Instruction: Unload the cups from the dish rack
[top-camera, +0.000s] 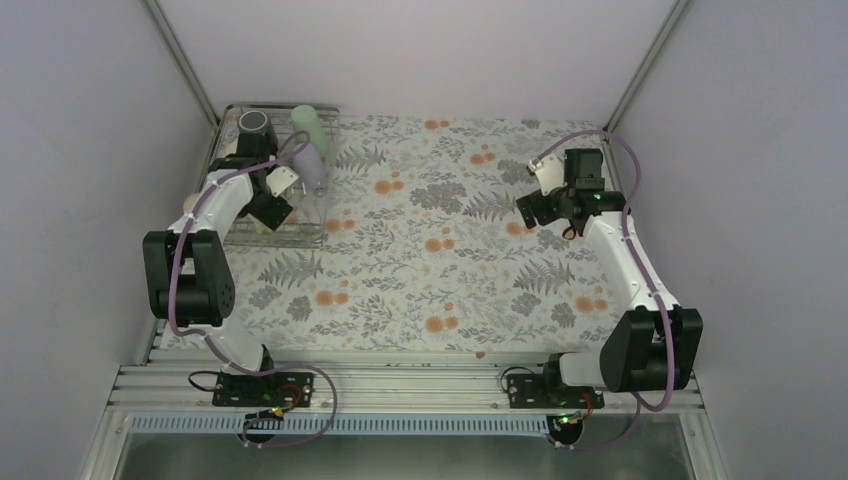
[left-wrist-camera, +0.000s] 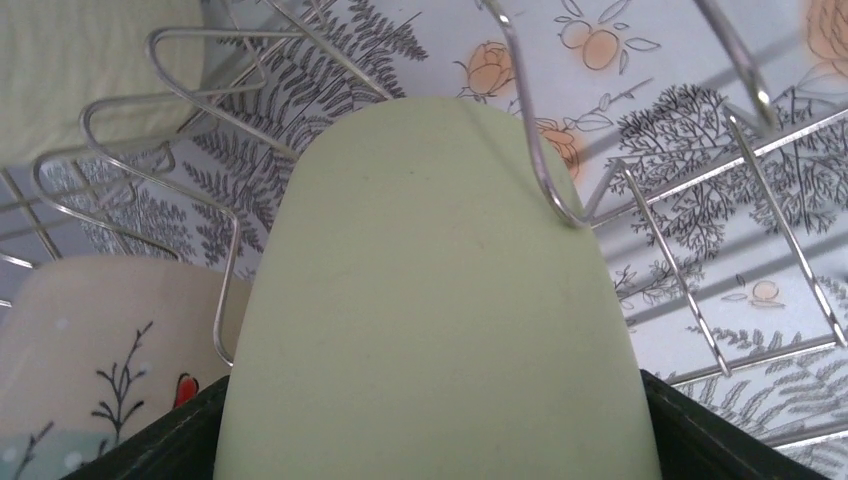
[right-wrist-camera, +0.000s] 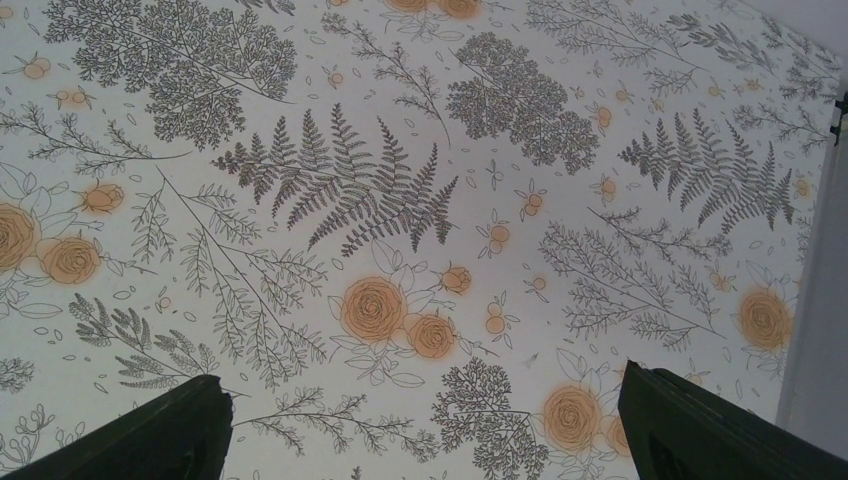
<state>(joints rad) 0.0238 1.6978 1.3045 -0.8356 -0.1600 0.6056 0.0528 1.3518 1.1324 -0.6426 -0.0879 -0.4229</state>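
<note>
Left pincer (top-camera: 277, 196) over the dish rack (top-camera: 302, 240).

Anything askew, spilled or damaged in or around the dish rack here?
Nothing stands out. In the dish rack the cups lean at mixed angles on the prongs, the lilac tumbler clearly tilted, as racked cups do. No spill or breakage shows. The pale yellow-green cup sits inside the left pincer; the right pincer hangs open over floral cloth.

pale yellow-green cup (left-wrist-camera: 430, 300) plain; beige mug (left-wrist-camera: 90, 340) with black twigs, red spot; dish rack (left-wrist-camera: 700, 210) silver wire; tabletop (right-wrist-camera: 400, 200) white, grey ferns, orange roses; lilac tumbler (top-camera: 312, 165)
</note>
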